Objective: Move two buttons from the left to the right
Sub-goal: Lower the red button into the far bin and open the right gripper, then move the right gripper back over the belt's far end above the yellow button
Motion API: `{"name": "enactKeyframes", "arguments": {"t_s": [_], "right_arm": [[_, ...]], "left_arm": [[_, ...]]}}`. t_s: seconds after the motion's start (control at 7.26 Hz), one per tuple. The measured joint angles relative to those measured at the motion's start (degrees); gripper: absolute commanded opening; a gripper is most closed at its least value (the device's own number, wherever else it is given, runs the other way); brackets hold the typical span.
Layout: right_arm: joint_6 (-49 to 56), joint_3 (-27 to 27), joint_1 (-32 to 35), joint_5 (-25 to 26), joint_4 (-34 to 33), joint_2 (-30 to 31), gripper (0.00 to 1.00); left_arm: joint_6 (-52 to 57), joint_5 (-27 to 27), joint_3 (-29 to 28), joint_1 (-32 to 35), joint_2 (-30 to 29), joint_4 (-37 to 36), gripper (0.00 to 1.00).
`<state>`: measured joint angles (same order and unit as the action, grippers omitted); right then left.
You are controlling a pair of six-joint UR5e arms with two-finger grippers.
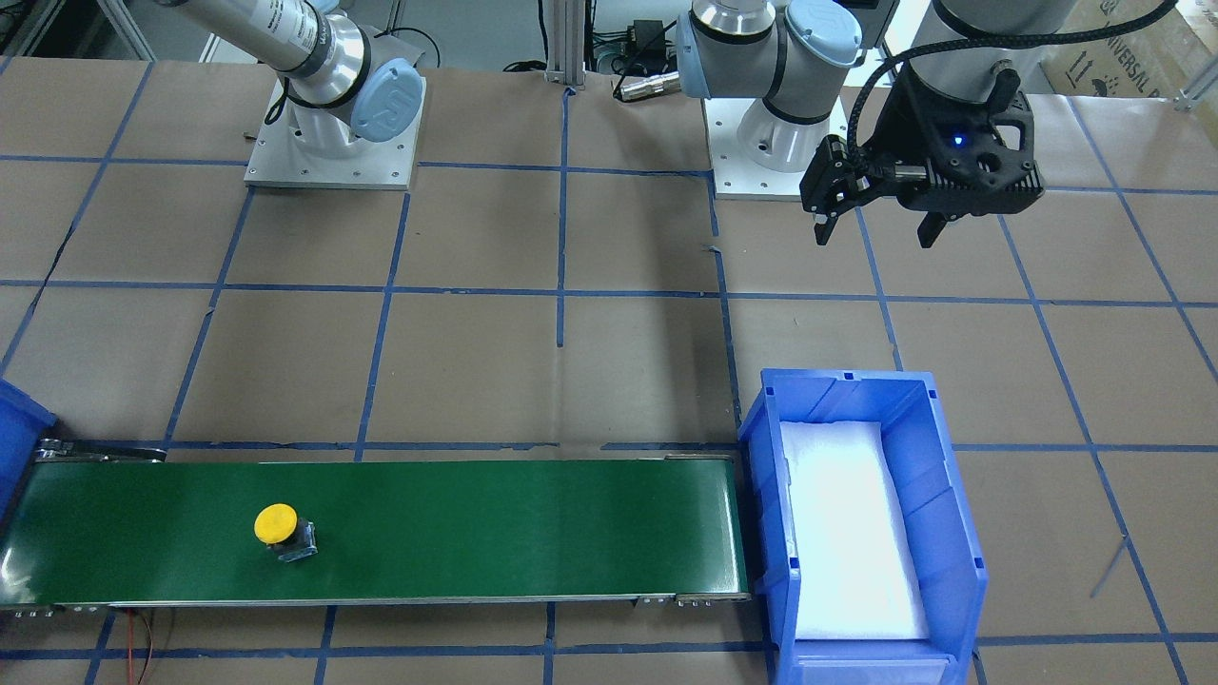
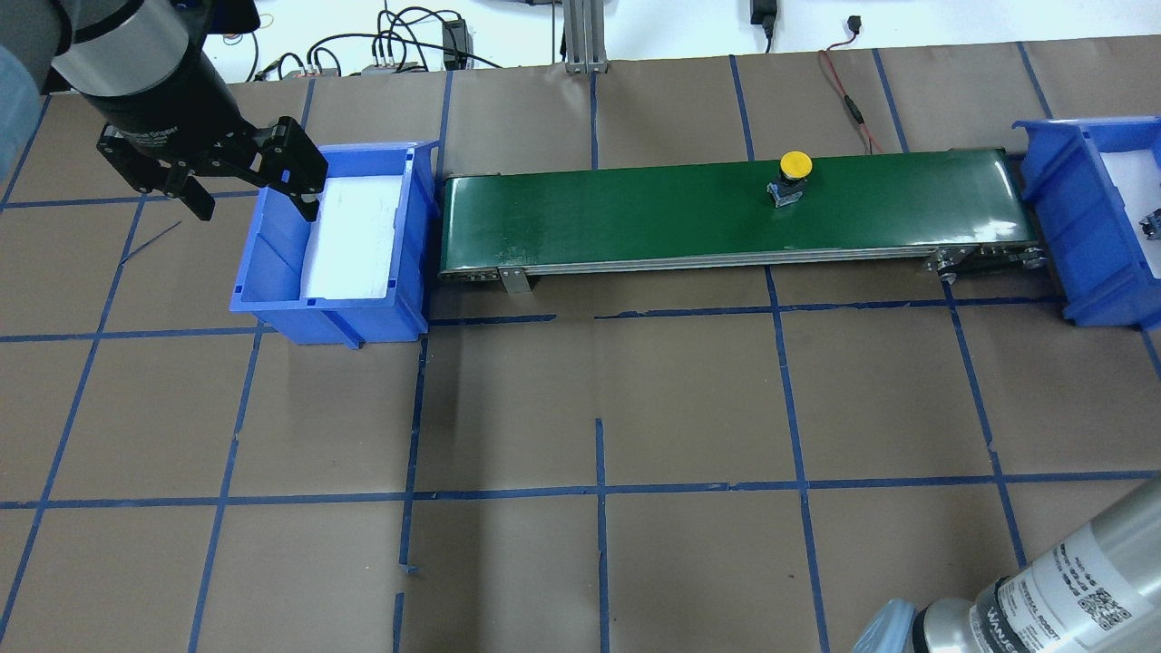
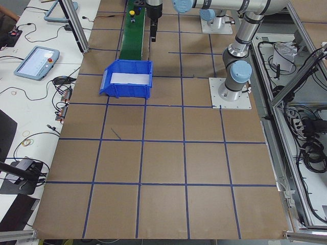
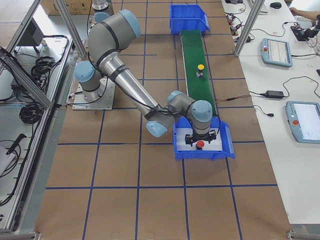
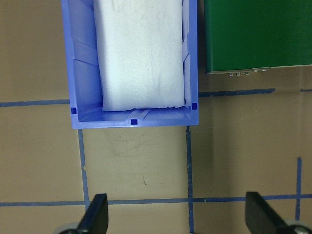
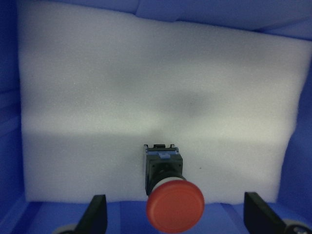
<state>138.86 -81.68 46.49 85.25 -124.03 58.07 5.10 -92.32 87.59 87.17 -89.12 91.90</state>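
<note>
The yellow button (image 1: 281, 526) (image 2: 795, 168) stands on the green conveyor belt (image 1: 495, 528), towards its right-bin end. The red button (image 6: 174, 210) (image 4: 200, 145) stands on white foam inside the right blue bin (image 4: 180, 150) (image 2: 1052, 195). My right gripper (image 6: 178, 220) (image 4: 199, 138) hangs open over it, with its fingers (image 6: 96, 214) wide apart on either side and not touching it. My left gripper (image 1: 875, 217) (image 2: 249, 201) is open and holds nothing. It hovers above the table beside the left blue bin (image 1: 761, 428) (image 5: 134, 121), whose white foam (image 5: 141, 53) is bare.
The conveyor (image 2: 635, 213) runs between the two bins. Brown paper with blue tape lines covers the table (image 2: 599, 399). Both arm bases (image 1: 333, 143) stand at the robot's side. Cables (image 2: 843, 82) lie behind the belt. A tablet (image 3: 38, 58) sits on a side desk.
</note>
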Motion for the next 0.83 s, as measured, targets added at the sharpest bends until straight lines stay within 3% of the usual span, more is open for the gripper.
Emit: {"name": "enactKeyframes", "arguments": {"t_s": [0.28, 0.83], "right_arm": [[-0.2, -1.1, 1.7, -0.3, 1.4, 3.7, 1.00], [-8.6, -3.2, 13.9, 1.6, 5.1, 10.1, 1.00]], "left_arm": [[0.0, 0.0, -0.3, 0.0, 0.1, 0.4, 1.00], [0.1, 0.0, -0.3, 0.0, 0.3, 1.0, 1.00]]}}
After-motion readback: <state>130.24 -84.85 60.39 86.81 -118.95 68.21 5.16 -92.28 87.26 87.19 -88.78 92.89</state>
